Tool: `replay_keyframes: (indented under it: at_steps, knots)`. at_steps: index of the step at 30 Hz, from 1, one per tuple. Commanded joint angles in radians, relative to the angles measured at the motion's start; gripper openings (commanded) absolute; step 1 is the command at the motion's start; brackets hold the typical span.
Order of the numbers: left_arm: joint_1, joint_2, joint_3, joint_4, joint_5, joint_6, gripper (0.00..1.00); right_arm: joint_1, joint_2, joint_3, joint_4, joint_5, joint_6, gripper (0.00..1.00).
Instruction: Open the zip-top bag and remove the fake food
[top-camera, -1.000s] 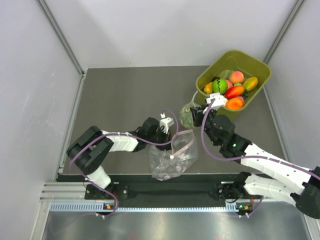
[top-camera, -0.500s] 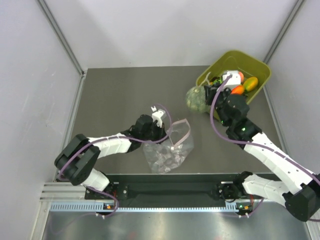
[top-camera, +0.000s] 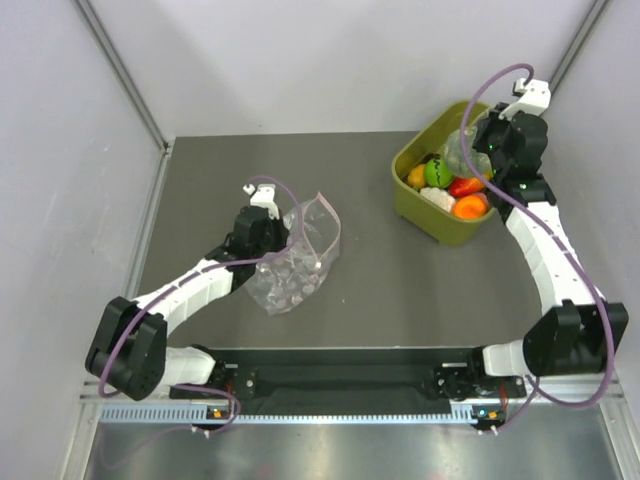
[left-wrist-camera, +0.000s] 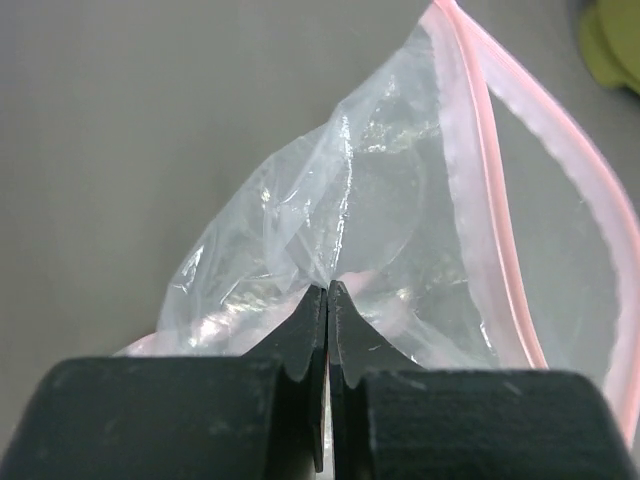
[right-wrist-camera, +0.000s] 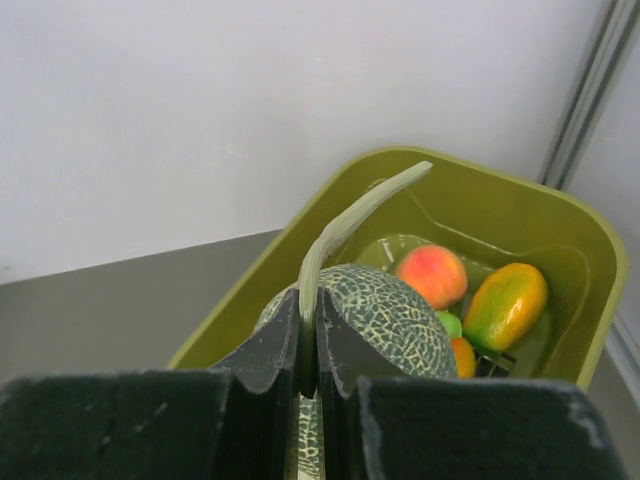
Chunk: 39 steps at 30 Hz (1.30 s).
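- Jaws of my left gripper (left-wrist-camera: 327, 292) are squeezed tight on a thin fold of the zip-top bag (left-wrist-camera: 400, 210).
- My right gripper (right-wrist-camera: 308, 300) is squeezed tight on the pale stem (right-wrist-camera: 350, 220) of a toy melon (right-wrist-camera: 385, 310), over the green tub (right-wrist-camera: 575, 225).
- The bag sits on the dark table (top-camera: 400, 285), clear and crinkly, with its pink mouth gaping open.
- Small toy fruits (right-wrist-camera: 432, 275) lie in the tub.

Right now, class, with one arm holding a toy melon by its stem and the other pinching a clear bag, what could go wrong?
1. The right gripper is shut only on the thin curved stem of the netted green toy melon; it may slip and strike the rim of the olive-green plastic tub.
2. The left gripper pinches one fold of the clear plastic pink-zipped bag; the film could slide out.
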Motion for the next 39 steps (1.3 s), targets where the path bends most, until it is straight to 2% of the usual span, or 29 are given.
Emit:
replay_keyframes:
  at_steps: [1, 2, 3, 4, 5, 6, 7, 9, 10, 11, 12, 19, 24, 26, 29, 33, 39]
  knots:
    - [0.028, -0.019, 0.057, -0.036, -0.067, -0.008, 0.00, -0.055, 0.075, 0.108, -0.016, -0.070, 0.023, 0.00]
    - [0.030, -0.020, 0.059, -0.037, -0.073, -0.007, 0.00, -0.059, 0.095, 0.122, -0.025, -0.073, 0.020, 0.00]
    - [0.030, -0.020, 0.061, -0.039, -0.079, -0.007, 0.04, -0.067, 0.131, 0.152, -0.027, -0.073, 0.017, 0.00]
    - [0.031, -0.020, 0.061, -0.042, -0.094, -0.009, 0.09, -0.068, 0.152, 0.174, -0.062, -0.073, 0.011, 0.05]
    - [0.031, -0.020, 0.061, -0.048, -0.102, -0.009, 0.18, -0.071, 0.171, 0.191, -0.077, -0.070, 0.011, 0.11]
    - [0.033, -0.019, 0.062, -0.051, -0.108, -0.010, 0.29, -0.071, 0.202, 0.217, -0.103, -0.057, 0.014, 0.41]
    - [0.034, -0.022, 0.064, -0.052, -0.116, -0.010, 0.51, -0.073, 0.211, 0.225, -0.111, -0.055, 0.016, 0.59]
    - [0.033, -0.028, 0.067, -0.059, -0.124, -0.010, 0.65, -0.071, 0.231, 0.238, -0.130, -0.035, 0.019, 0.79]
    - [0.033, -0.031, 0.068, -0.060, -0.127, -0.012, 0.84, -0.073, 0.230, 0.237, -0.131, -0.035, 0.019, 0.93]
    - [0.033, -0.031, 0.070, -0.063, -0.130, -0.012, 0.89, -0.073, 0.227, 0.235, -0.133, -0.034, 0.016, 0.99]
    - [0.033, -0.037, 0.073, -0.069, -0.133, -0.012, 0.98, -0.073, 0.222, 0.235, -0.142, -0.031, 0.016, 1.00]
    - [0.033, -0.103, 0.088, -0.103, -0.150, -0.024, 0.99, -0.073, 0.074, 0.119, -0.142, -0.012, 0.002, 1.00]
    - [0.033, -0.190, 0.102, -0.129, -0.162, -0.022, 0.99, -0.068, -0.092, -0.031, -0.182, -0.072, 0.007, 1.00]
    - [0.031, -0.230, 0.126, -0.189, -0.161, -0.022, 0.99, -0.058, -0.168, -0.085, -0.200, -0.107, 0.016, 1.00]
    - [0.031, -0.284, 0.166, -0.256, -0.162, -0.013, 0.99, 0.019, -0.268, -0.221, -0.223, -0.115, 0.026, 1.00]
    - [0.033, -0.330, 0.263, -0.374, -0.165, -0.024, 0.99, 0.132, -0.374, -0.323, -0.258, -0.104, 0.057, 1.00]
    - [0.030, -0.367, 0.412, -0.545, -0.159, 0.014, 0.99, 0.298, -0.486, -0.407, -0.303, -0.073, 0.095, 1.00]
